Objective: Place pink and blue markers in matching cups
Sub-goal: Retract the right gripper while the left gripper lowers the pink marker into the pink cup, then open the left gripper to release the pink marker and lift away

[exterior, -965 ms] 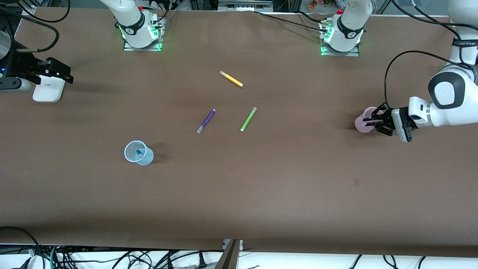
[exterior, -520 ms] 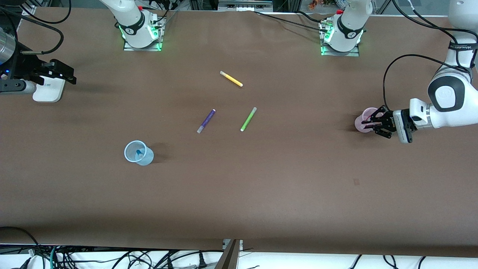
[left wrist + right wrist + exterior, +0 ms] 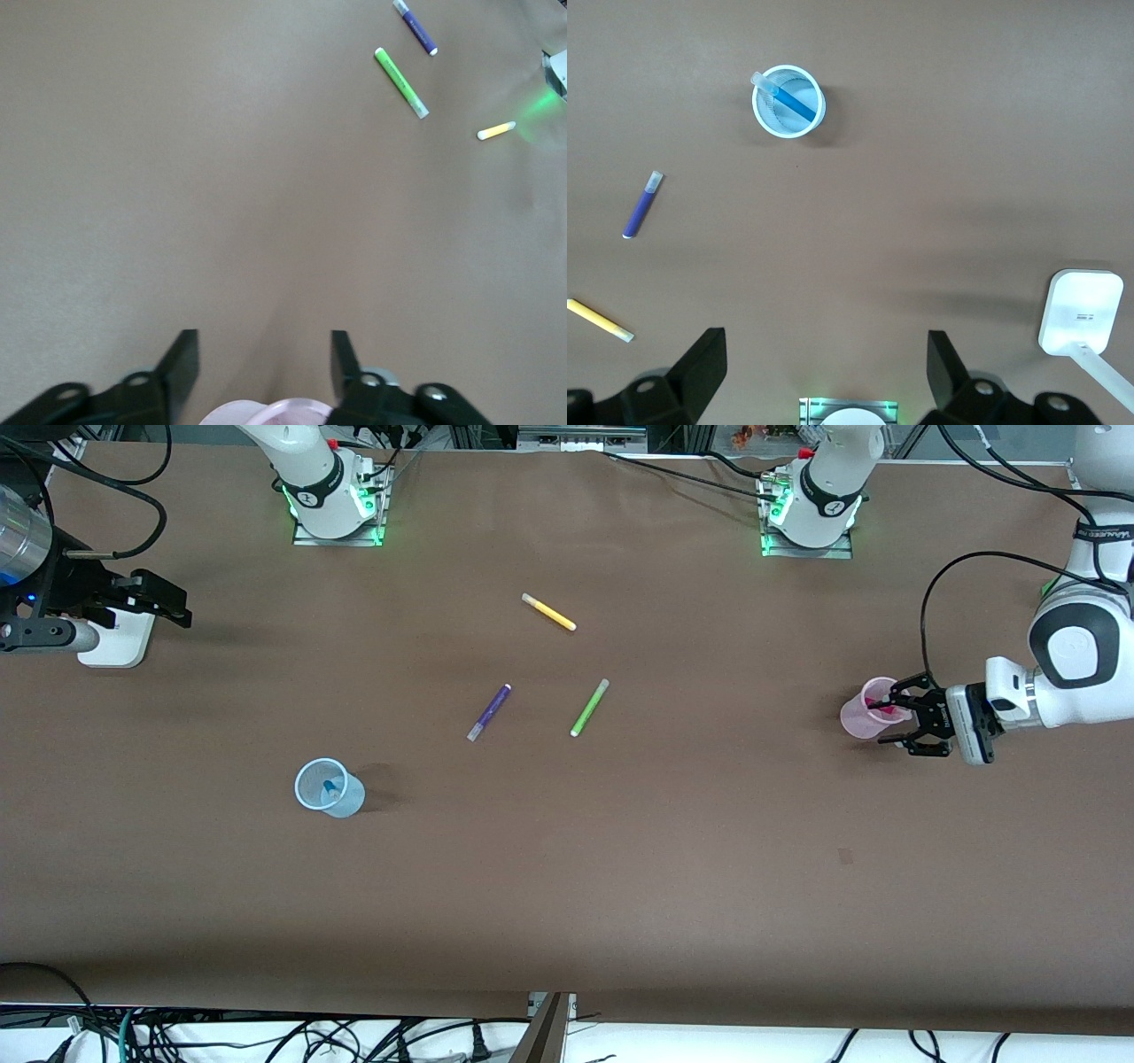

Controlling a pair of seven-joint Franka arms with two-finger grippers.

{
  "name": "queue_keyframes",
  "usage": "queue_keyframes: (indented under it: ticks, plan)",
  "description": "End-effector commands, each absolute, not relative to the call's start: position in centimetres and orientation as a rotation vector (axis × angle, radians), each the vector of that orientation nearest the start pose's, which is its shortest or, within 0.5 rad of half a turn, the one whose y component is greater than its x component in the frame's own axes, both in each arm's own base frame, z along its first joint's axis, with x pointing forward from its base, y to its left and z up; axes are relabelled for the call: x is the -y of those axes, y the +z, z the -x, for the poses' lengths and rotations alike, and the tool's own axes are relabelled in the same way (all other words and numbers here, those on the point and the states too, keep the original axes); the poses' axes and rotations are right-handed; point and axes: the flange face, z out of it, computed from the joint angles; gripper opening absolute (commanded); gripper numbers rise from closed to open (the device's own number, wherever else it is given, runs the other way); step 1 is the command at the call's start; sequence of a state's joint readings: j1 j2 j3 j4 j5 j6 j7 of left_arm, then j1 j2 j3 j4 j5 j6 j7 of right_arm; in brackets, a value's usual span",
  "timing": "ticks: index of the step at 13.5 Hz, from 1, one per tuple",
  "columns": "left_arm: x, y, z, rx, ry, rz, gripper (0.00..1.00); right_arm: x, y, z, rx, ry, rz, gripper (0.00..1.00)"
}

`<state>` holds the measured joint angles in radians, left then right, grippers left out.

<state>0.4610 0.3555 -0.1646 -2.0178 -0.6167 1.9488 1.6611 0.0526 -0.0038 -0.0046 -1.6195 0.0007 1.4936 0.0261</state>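
Left gripper at the translucent pale pink plastic cup, fingers spread on either side of it, magenta-pink marker standing inside. Right gripper up over its end of the table, fingers apart, gripping nothing. Medium blue marker leaning inside the translucent pale blue plastic cup, nearer the front camera than the purple pen.

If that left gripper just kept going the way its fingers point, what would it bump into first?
Most likely the pink cup. The left gripper is open and level with it, fingers aimed at it, the pink marker inside. How much gap remains is unclear.
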Motion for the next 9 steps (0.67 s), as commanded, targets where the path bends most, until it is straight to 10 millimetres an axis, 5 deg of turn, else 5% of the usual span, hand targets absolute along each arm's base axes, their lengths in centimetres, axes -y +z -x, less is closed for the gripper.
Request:
queue_keyframes:
  ticks: [1,4,9]
  plan:
    - [-13.2,29.9,-56.3,1.21,0.371,-2.124,1.0,-2.6,60.4,-54.5,0.016,0.202,3.152,1.0]
    - [-13.4,33.7,-57.3,1.099,0.272,-2.197,1.0,-2.7,60.4,-54.5,0.019,0.2,3.153,1.0]
    - [-10.5,43.7,-58.8,0.912,0.035,-2.486,1.0,-2.6,60.4,-54.5,0.016,0.2,3.152,1.0]
